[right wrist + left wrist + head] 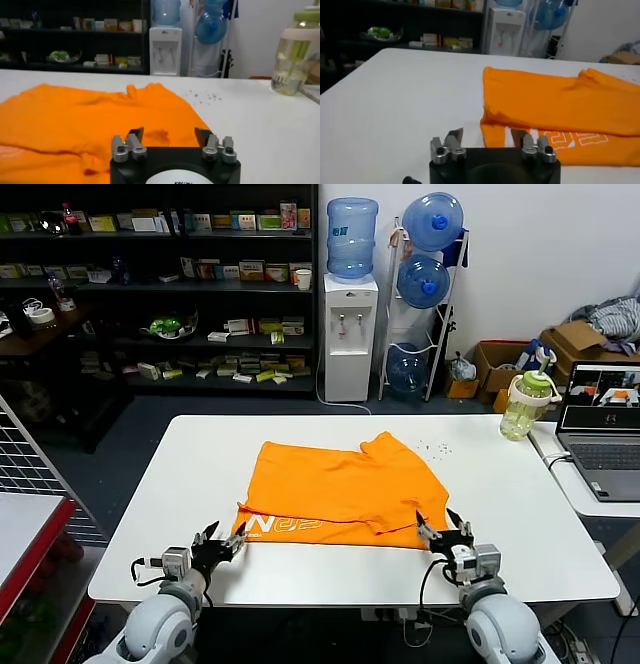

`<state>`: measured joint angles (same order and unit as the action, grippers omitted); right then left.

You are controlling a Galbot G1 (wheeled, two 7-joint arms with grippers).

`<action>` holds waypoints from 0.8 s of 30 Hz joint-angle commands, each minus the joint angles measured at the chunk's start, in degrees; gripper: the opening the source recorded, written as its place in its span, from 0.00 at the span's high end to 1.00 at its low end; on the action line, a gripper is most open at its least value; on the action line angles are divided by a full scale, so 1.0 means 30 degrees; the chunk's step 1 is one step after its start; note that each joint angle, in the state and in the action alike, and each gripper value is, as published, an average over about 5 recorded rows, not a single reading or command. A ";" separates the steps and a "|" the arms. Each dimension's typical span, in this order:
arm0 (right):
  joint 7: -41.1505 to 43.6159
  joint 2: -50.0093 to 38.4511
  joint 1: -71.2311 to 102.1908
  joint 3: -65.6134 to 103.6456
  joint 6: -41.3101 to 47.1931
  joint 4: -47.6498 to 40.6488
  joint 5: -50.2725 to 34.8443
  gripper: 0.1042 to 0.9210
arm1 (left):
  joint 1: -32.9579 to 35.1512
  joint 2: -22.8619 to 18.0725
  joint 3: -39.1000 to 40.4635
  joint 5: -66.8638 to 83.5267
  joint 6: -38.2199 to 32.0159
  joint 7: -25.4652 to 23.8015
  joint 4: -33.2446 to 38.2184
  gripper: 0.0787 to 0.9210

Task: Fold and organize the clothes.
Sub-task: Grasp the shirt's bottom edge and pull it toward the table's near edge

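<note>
The orange T-shirt (345, 489) lies partly folded on the white table (200, 474), with white lettering (285, 524) showing along its near edge. My left gripper (222, 542) is open at the shirt's near left corner, one fingertip over the cloth's edge and the other left of it; in the left wrist view the shirt (560, 105) lies ahead of my left gripper (487, 135). My right gripper (440, 534) is open at the near right corner, over the cloth's edge; in the right wrist view the shirt (90, 120) lies between the fingers of my right gripper (169, 134).
A pale green drink bottle (525, 404) and an open laptop (600, 439) stand at the far right. A water dispenser (348, 334), spare bottles and dark shelves (160, 284) are behind the table. A wire rack (25, 474) is at the left.
</note>
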<state>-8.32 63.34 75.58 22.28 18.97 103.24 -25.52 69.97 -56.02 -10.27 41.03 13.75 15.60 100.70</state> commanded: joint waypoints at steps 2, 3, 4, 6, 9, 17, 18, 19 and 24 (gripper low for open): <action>0.0601 -0.0397 0.0848 0.0730 0.0843 -0.0713 -0.0535 0.12 | 0.1110 -0.1032 -0.0393 -0.0735 -0.0078 -0.0481 -0.0096 0.14; 0.0578 -0.0386 0.0734 0.0715 0.0945 -0.0857 -0.0744 0.12 | 0.0992 -0.1103 -0.0355 -0.0752 -0.0088 -0.0493 -0.0208 0.13; 0.0583 -0.0380 0.0657 0.0694 0.1031 -0.0931 -0.0840 0.12 | 0.0847 -0.1181 -0.0311 -0.0754 -0.0089 -0.0502 -0.0329 0.12; 0.0586 -0.0361 0.0517 0.0630 0.1181 -0.1016 -0.0996 0.12 | 0.0589 -0.1281 -0.0213 -0.0743 -0.0088 -0.0518 -0.0531 0.12; 0.0571 -0.0293 0.0346 0.0521 0.1361 -0.1057 -0.1104 0.12 | 0.0208 -0.1377 -0.0071 -0.0728 -0.0087 -0.0527 -0.0818 0.12; 0.0469 -0.0186 0.0081 0.0349 0.1688 -0.1162 -0.1418 0.13 | -0.0168 -0.1412 0.0186 -0.0711 -0.0089 -0.0422 -0.0968 0.12; 0.0434 -0.0185 0.0076 0.0341 0.1691 -0.1151 -0.1474 0.14 | -0.0167 -0.1402 0.0202 -0.0713 -0.0092 -0.0413 -0.0955 0.12; 0.0412 -0.0186 0.0077 0.0338 0.1664 -0.1135 -0.1516 0.17 | -0.0163 -0.1391 0.0217 -0.0716 -0.0096 -0.0406 -0.0945 0.14; 0.0392 -0.0197 0.0194 0.0351 0.1443 -0.0945 -0.1541 0.34 | -0.0105 -0.1348 0.0325 -0.0786 -0.0154 -0.0379 -0.0858 0.28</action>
<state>-7.18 62.88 76.03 23.10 23.08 100.46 -29.42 69.80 -59.67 -9.22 38.87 13.31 14.62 98.43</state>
